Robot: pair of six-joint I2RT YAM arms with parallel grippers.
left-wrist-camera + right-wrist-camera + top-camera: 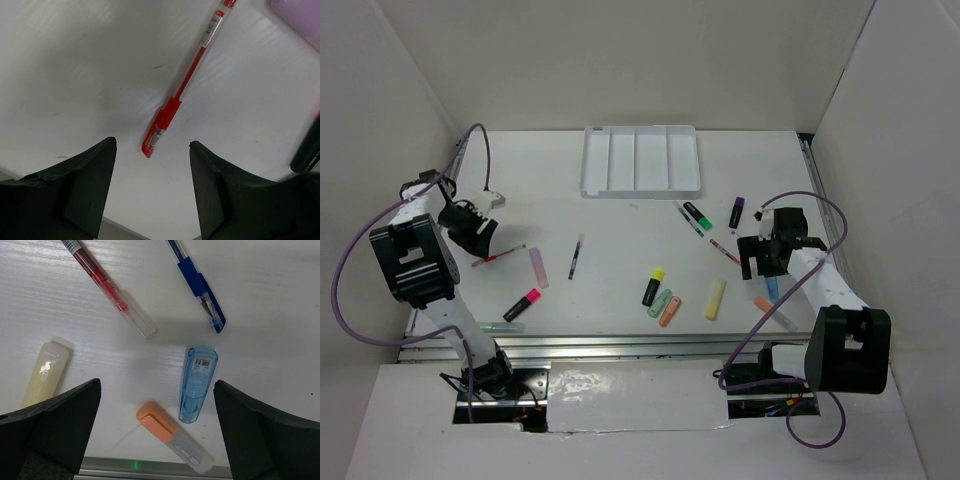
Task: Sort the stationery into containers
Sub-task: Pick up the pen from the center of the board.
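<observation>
Worktop (620,225): white and walled in; the stationery lies scattered over its near half, and I judge nothing sorted yet.
Tray (642,190): at the far edge, its four long compartments all look bare. It sits beyond every item, so each pick means a carry away from the bases.
Left gripper (152,145): fingers released and spread, pointing down at the worktop. The thick end of the red pen (187,80) lies between them, touching neither. I read this as lining up across the barrel for a pinch.
Right gripper (156,390): fingers wide apart and empty, hovering over the right-hand cluster.
Blue highlighter (197,385): flat between the right fingers, nearer one side, and my likeliest target there.
Orange marker (172,437): its cap lies just beside the highlighter's near end, so closing there could nudge both.
Pink marker (300,17): near the red pen's far end, clear of the left fingers.
</observation>
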